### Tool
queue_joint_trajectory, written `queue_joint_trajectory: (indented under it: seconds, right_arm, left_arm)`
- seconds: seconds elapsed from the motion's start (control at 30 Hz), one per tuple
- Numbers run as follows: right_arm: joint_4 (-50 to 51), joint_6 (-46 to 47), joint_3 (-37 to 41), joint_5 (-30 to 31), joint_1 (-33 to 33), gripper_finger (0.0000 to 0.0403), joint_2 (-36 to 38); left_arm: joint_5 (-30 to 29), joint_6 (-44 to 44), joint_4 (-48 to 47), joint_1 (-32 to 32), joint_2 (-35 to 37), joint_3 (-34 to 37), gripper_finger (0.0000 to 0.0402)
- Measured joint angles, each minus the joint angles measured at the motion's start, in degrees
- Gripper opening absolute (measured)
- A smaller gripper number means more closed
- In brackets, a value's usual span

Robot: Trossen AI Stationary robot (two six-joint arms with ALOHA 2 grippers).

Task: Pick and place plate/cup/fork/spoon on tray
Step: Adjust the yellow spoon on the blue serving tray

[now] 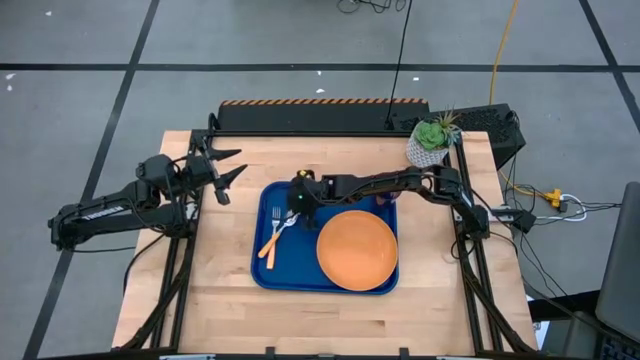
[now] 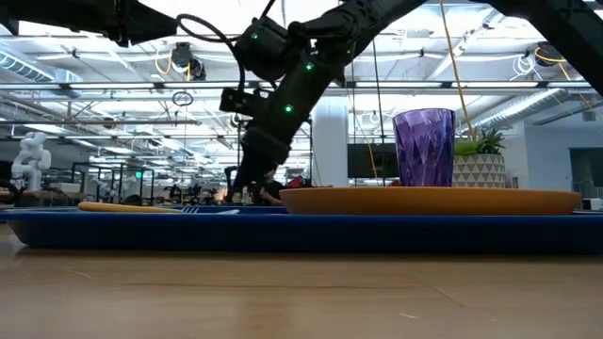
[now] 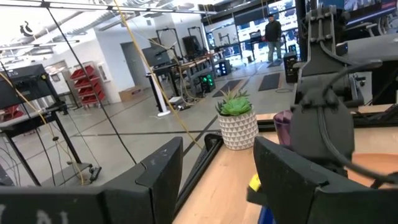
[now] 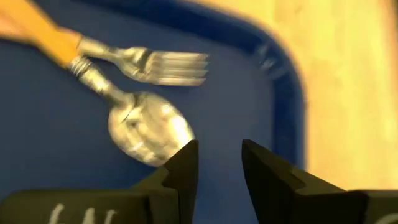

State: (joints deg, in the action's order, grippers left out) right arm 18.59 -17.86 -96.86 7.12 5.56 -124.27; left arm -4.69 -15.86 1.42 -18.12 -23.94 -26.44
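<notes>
The blue tray lies mid-table. The orange plate rests flat in its right half. The fork and the spoon lie crossed on the tray's left half, handles toward the near edge. The purple cup stands upright beyond the plate, by the tray's far right corner. My right gripper hangs open just above the tray floor, beside the spoon's bowl and touching nothing. My left gripper stands open above the table's far left.
A white pot with a green succulent stands at the table's far right corner. Bare wood lies in front of the tray and to its left. My right arm stretches over the tray's far edge.
</notes>
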Motion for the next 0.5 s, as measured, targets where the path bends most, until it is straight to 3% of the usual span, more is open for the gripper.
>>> queue_joint_trajectory:
  seconds: [0.33, 0.5]
  right_arm:
    - [-2.68, 1.74, 1.24, -2.86, -0.15, 0.0114, -0.71]
    - [-8.69, 1.58, 1.24, -10.22, -2.61, 0.0114, -0.72]
  left_arm:
    - [0.02, 0.52, 0.18, 0.01, 0.0, 0.0, 0.02]
    - [0.02, -0.11, 0.16, -0.01, 0.02, 0.0, 0.02]
